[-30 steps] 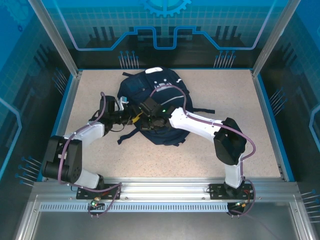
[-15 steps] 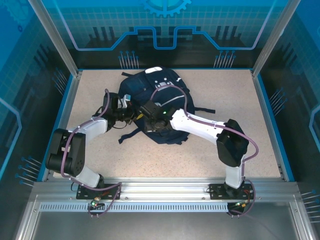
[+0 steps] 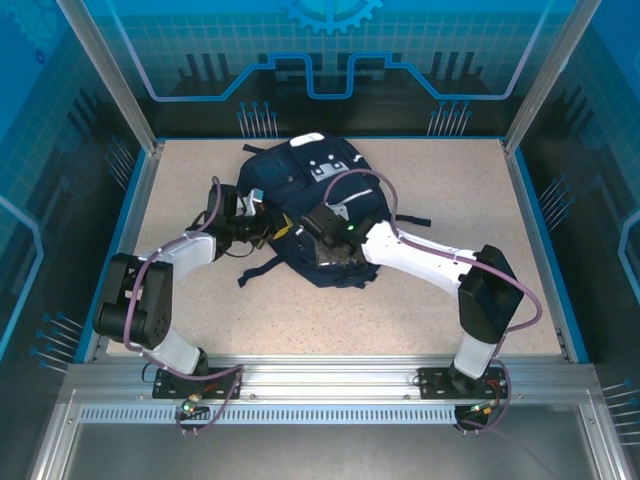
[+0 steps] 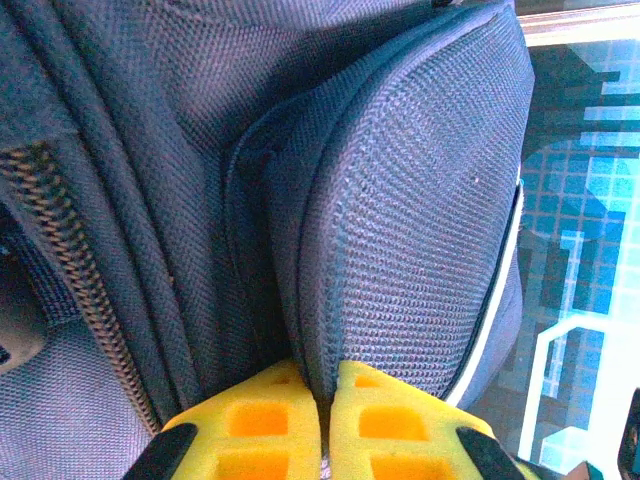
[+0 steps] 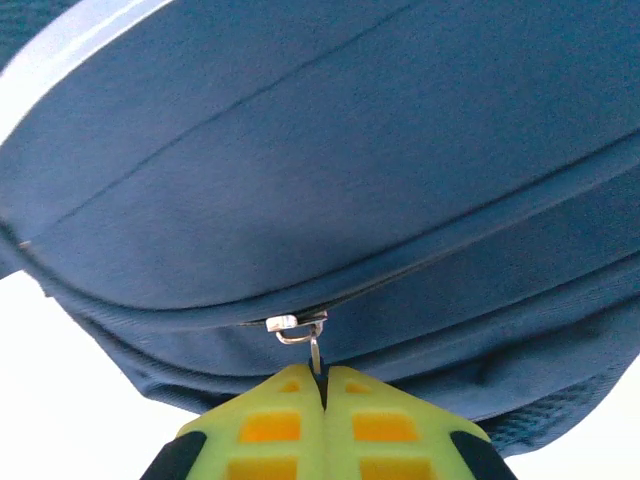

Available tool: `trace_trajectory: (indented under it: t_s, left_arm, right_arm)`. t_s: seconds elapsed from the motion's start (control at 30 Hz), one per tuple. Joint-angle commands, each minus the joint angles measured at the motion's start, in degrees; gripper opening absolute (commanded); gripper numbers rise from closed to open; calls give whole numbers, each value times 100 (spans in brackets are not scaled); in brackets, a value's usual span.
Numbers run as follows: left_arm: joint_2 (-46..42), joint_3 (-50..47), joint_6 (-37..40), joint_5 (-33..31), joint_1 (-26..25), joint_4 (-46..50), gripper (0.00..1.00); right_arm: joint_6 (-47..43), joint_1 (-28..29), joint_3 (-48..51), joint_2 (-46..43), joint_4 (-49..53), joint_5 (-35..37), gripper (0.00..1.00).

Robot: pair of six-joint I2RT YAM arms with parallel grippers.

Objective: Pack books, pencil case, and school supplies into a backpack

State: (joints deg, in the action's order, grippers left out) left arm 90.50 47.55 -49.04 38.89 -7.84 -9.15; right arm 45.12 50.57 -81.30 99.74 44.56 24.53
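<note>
While left gripper point(image 4: 323, 400) pinches fabric fold point(image 4: 300, 300) of backpack point(image 3: 300, 185), presumably as anchor, right gripper point(image 5: 322, 390) clamps zipper pull point(image 5: 315, 356), likely to run slider; backpack lies on table point(image 3: 450, 190), centre toward far edge.

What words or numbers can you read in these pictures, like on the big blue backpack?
No words or numbers can be read anywhere.
The white patches on the large navy-blue fabric backpack carry tiny dark marks, too small to read.
The blue back wall has a gear drawing, no letters.
</note>
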Motion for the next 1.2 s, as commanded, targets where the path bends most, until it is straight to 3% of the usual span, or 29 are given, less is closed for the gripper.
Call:
trace_trajectory:
  t_s: [0.0,0.1,0.27,0.4,0.5,0.73,1.17]
  left_arm:
    - [-36,204,352,-585,368,264,0]
    - [-173,200,395,-627,457,401,0]
    - [-701,89,404,-841,692,773,35]
    - [-1417,-279,309,-1263,934,1133,54]
    - [-1963,-606,148,-1464,1047,1257,62]
    - [-2449,-1222,-553,-935,1034,820,63]
    - [-1908,-1275,-1038,-625,699,2,40]
  right_arm:
    - [-425,-241,168,-319,771,377,0]
    - [-1090,-193,129,-282,225,-434,0]
    - [-1759,100,-380,125,-285,-1239,0]
    - [-1931,208,-1027,637,-528,-1663,0]
    - [-1969,254,-1522,1067,-673,-1932,0]
    - [-1981,284,-2326,1717,-678,-2293,0]
    - [-1869,305,-2297,1728,-744,-2454,0]
